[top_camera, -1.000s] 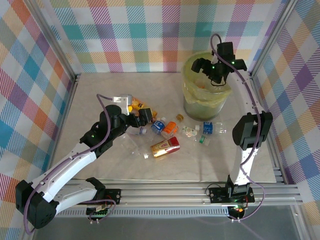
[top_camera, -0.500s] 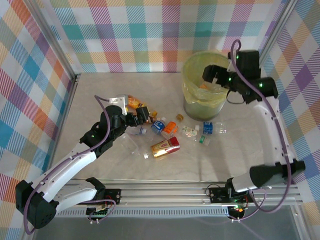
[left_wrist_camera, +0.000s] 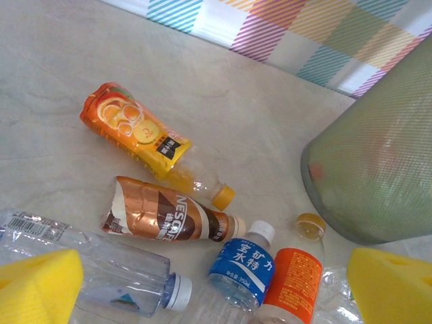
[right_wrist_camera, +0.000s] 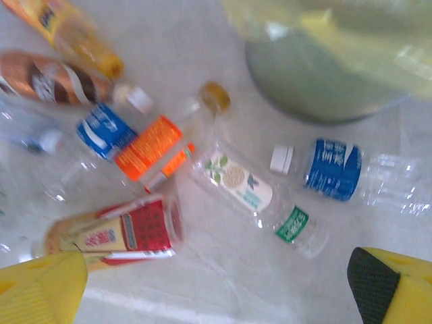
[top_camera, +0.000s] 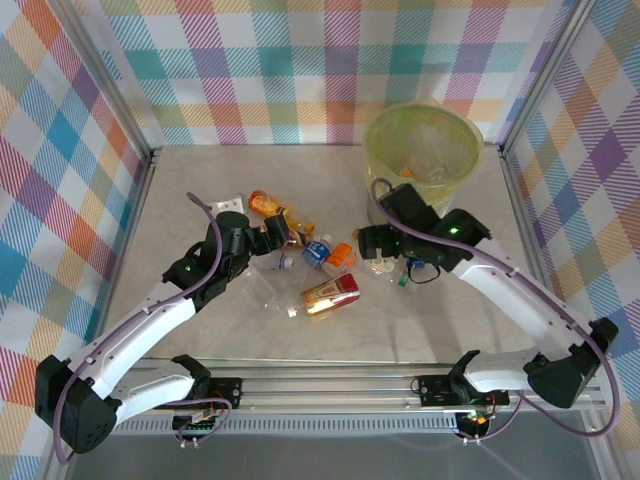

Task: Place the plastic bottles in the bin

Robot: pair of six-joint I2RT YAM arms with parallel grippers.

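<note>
Right gripper [right_wrist_camera: 216, 290]: fully spread, empty.
Left gripper [left_wrist_camera: 216, 293]: fully spread, empty.
Risk: if I close off-centre, the round leaf-label bottle [right_wrist_camera: 243, 185] could roll toward 3 o'clock.

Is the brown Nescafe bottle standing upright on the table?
No, the brown Nescafe bottle lies on its side on the table, beside the orange juice bottle.

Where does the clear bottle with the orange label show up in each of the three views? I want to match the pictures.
Top external: the orange-labelled bottle lies in the middle of the bottle pile, below-left of the bin.
Left wrist: orange-labelled bottle at the bottom edge, right of centre, yellow cap pointing up.
Right wrist: orange-labelled bottle left of centre, lying diagonally, cap up-right.
Shared landmark: the bin, beyond the bottle's cap end.
</note>
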